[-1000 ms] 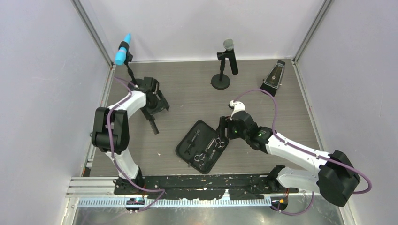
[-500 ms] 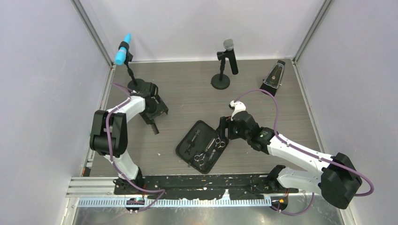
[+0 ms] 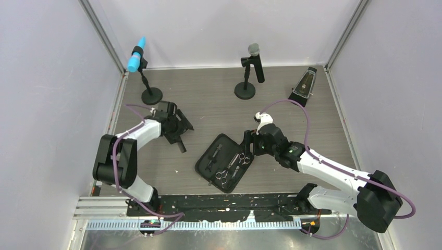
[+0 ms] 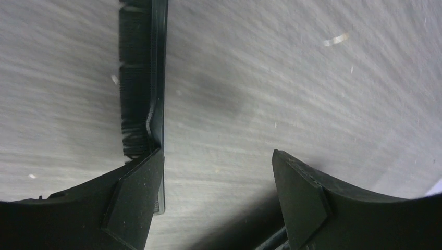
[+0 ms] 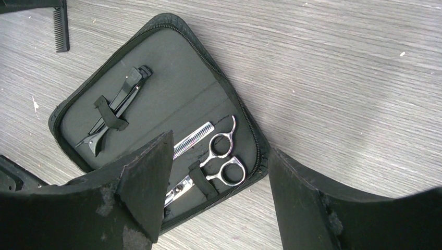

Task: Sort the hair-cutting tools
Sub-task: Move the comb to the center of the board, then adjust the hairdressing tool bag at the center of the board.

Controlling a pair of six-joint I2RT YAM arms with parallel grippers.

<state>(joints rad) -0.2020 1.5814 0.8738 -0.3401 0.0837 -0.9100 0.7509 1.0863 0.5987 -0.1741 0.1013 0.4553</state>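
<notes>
Left gripper [image 4: 213, 156]: jaws apart, low over the table [image 4: 312, 78], comb [image 4: 140, 78] lying along one finger [image 4: 135, 203], not centred | Right gripper [image 5: 219, 146]: jaws apart above the open case [image 5: 172, 78], scissors [image 5: 224, 156] and clips [image 5: 114, 109] inside | Risk: off-centre pinch may flick the comb away.

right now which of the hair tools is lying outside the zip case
The black comb, flat on the table beside the left gripper. The scissors and hair clips all sit inside the open zip case.
</notes>
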